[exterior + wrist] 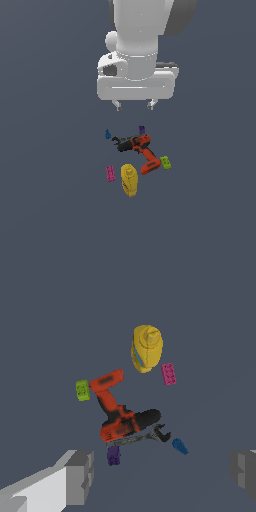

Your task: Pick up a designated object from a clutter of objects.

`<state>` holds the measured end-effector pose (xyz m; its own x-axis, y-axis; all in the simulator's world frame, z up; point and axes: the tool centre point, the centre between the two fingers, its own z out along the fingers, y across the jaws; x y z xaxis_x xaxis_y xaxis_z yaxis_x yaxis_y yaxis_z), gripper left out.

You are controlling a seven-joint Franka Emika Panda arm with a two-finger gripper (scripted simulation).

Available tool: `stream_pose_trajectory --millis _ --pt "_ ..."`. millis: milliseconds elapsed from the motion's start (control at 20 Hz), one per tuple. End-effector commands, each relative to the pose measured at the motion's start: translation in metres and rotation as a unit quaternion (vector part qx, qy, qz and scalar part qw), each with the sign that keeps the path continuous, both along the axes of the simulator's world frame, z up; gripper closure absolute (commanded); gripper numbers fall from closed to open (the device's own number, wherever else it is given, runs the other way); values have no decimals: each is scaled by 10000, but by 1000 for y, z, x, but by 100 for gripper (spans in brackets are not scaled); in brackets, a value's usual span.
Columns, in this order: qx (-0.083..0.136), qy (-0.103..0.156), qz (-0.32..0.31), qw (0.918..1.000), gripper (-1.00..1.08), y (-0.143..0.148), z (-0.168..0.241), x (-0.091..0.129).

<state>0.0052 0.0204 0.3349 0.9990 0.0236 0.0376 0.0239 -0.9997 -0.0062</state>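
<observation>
Claw point(135, 105) hangs high above the clutter, fingers spread, nothing held. Magenta studded brick point(110, 173) lies flat on the desk point(50, 200), just beside the yellow mustard bottle point(129, 179) (apart, not touching). Red-and-black drill point(137, 147) lies nearer the robot than the bottle; green brick point(165, 162) near the drill's base.

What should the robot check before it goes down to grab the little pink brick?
1. Gripper open and empty: ok.
2. Pink brick in plain sight, nothing on top: ok.
3. Gap between brick and yellow bottle: ok, close but apart.
4. Gripper right above the brick: not ok, it hangs nearer the drill.
5. Brick lying flat, studs up: ok.
</observation>
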Motion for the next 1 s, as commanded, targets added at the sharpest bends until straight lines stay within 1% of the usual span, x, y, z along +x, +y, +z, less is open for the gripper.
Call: stream_pose_trajectory --millis 0,450,700,950 --pt "0 0 0 10000 -92 0 0 0" --pt "97 -161 -57 9998 -92 -11 10 8" --pt "94 -156 -51 9998 -92 -11 9 8" --pt "89 -141 -2 9999 -92 -16 -3 16"
